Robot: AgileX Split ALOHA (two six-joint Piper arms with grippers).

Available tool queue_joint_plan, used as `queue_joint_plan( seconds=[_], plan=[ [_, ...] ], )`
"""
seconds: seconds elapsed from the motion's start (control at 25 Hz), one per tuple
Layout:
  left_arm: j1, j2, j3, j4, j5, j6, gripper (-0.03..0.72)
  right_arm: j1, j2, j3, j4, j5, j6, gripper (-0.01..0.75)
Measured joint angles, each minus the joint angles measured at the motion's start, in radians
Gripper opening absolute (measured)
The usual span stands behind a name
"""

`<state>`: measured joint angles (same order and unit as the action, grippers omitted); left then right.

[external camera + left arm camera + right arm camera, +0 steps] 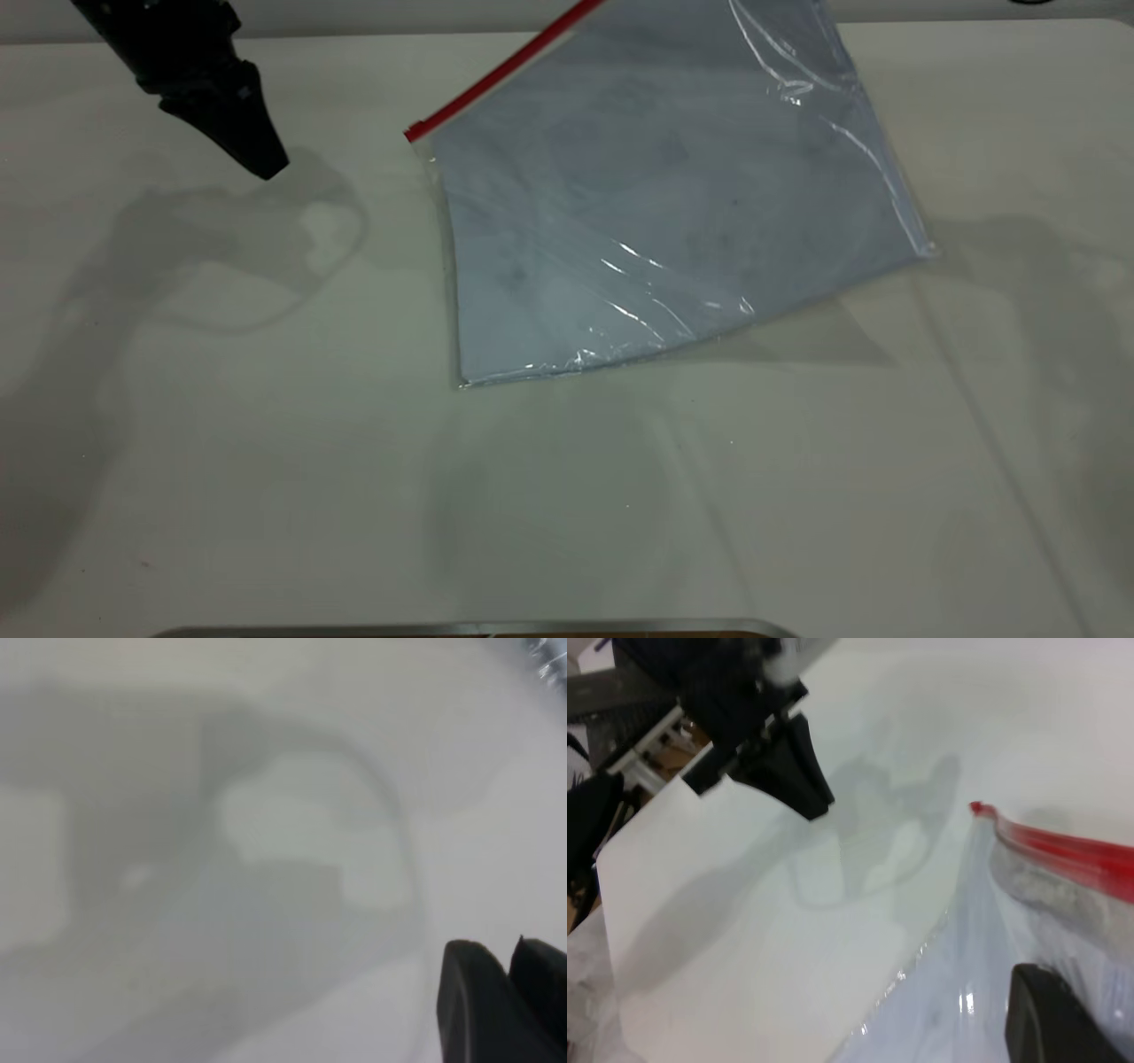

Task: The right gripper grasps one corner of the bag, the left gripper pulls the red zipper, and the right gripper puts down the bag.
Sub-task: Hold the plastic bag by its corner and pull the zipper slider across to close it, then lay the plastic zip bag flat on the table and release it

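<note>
The bag (673, 204) is a clear pouch with pale blue sheets inside. It hangs tilted, its upper right part raised out of the exterior view and its lower edge resting on the white table (266, 443). The red zipper (496, 84) runs along its upper left edge down to the free corner (412, 133). My right gripper is out of the exterior view; one of its fingers (1050, 1019) lies against the bag (948, 1010) near the red zipper (1063, 850). My left gripper (266, 164) is slightly open and empty, hovering left of the bag and apart from it; it also shows in its own wrist view (511, 950) and the right wrist view (819, 806).
A metal rim (461, 629) lies along the table's near edge. Shadows of the arms fall on the table left of the bag. Racks and dark clutter (620, 753) stand beyond the table's far side in the right wrist view.
</note>
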<state>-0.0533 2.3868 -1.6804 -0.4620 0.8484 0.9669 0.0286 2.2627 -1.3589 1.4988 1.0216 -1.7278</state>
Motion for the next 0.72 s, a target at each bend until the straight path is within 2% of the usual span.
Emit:
queue_joint_plan(
  seconds=[0.24,0.44,0.6,0.72],
  plan=[
    [0.0,-0.101,0.0,-0.127,0.02,-0.001,0.232,0.011,0.115,0.0,0.012,-0.057,0.01,0.033],
    [0.0,-0.205,0.0,-0.235,0.068,0.017,0.26,0.025,0.204,-0.001,0.019,-0.157,0.029,0.061],
    [0.0,-0.267,0.0,-0.297,0.125,0.024,0.263,0.031,0.218,-0.001,-0.061,-0.225,0.062,0.169],
    [0.0,-0.309,0.001,-0.332,0.18,0.024,0.263,0.034,0.193,-0.001,-0.237,-0.393,0.125,0.244]
  ],
)
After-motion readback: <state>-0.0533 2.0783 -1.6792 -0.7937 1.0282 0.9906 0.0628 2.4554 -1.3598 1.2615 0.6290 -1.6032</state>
